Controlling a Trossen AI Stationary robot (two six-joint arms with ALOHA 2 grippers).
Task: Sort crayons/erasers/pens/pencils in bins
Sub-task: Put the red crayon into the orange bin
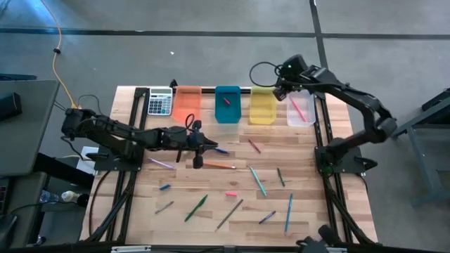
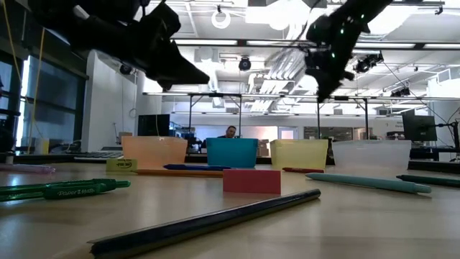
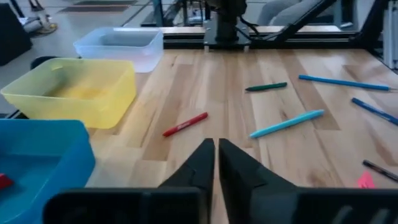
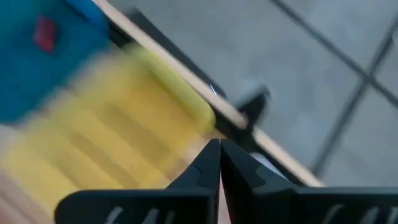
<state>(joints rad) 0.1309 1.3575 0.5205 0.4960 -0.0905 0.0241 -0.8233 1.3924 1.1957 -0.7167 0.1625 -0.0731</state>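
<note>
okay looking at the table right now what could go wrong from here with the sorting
The left gripper hangs shut and empty above the table, close to an orange pencil, so coming down with its jaws shut might knock the pencil aside rather than grasp it.

The right gripper, also shut, sits over the back edge by the yellow bin and could nudge it.

Left pincer (image 1: pixel 199 149) closed, empty, mid-table; right pincer (image 1: pixel 279 90) closed, empty, raised at far edge.

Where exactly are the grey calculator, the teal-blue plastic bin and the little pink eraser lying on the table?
Grey calculator (image 1: pixel 160 102): high view, middle of its keypad.
Teal-blue translucent plastic bin (image 1: pixel 227 116): high view, bare floor of the tub.
Small pink eraser block (image 2: pixel 251 180): low view, centre of its front face.
</note>
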